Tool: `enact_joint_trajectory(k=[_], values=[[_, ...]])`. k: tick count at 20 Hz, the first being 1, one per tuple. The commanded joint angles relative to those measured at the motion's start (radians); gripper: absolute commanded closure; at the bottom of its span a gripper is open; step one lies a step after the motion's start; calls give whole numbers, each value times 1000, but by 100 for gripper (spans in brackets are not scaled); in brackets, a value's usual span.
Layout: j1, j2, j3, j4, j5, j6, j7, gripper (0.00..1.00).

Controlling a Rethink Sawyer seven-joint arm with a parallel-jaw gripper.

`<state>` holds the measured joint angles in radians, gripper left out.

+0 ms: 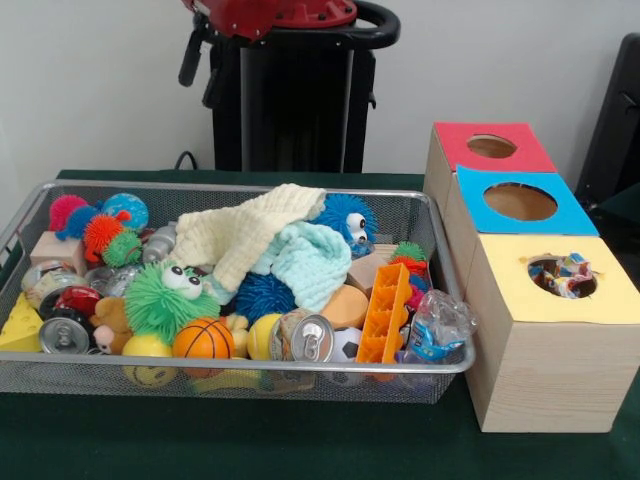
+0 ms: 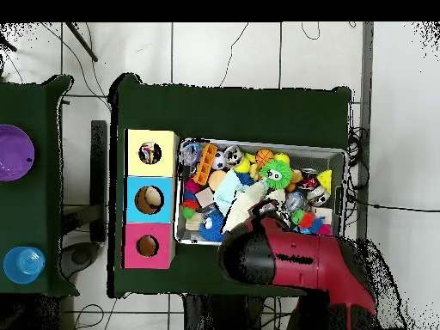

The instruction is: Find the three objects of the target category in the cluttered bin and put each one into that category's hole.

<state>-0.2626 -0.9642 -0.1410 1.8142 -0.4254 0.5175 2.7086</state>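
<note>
My gripper was open, and the light, dented can [image 1: 306, 338] lay at the bin's [image 1: 250, 368] front, best grabbed around its smooth sides.

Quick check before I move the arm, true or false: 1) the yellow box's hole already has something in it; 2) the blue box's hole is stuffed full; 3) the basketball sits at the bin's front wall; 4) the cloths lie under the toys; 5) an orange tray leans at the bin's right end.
1) True: crumpled wrappers show in the yellow box.
2) False: the blue box shows only bare cardboard inside its hole.
3) True: the basketball sits against the front of the bin.
4) False: the cloths lie on top of the pile.
5) True: the orange tray leans there.
</note>
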Motion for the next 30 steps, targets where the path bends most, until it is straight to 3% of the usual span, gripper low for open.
enact_joint_trajectory(k=[1,10,17,30], values=[[-103,33,240,173,39,-25,-223,0],[-270,79,481,243,59,-26,-294,0],[-373,125,646,284,48,-11,-287,0],[-473,337,861,256,-28,-95,-252,0]])
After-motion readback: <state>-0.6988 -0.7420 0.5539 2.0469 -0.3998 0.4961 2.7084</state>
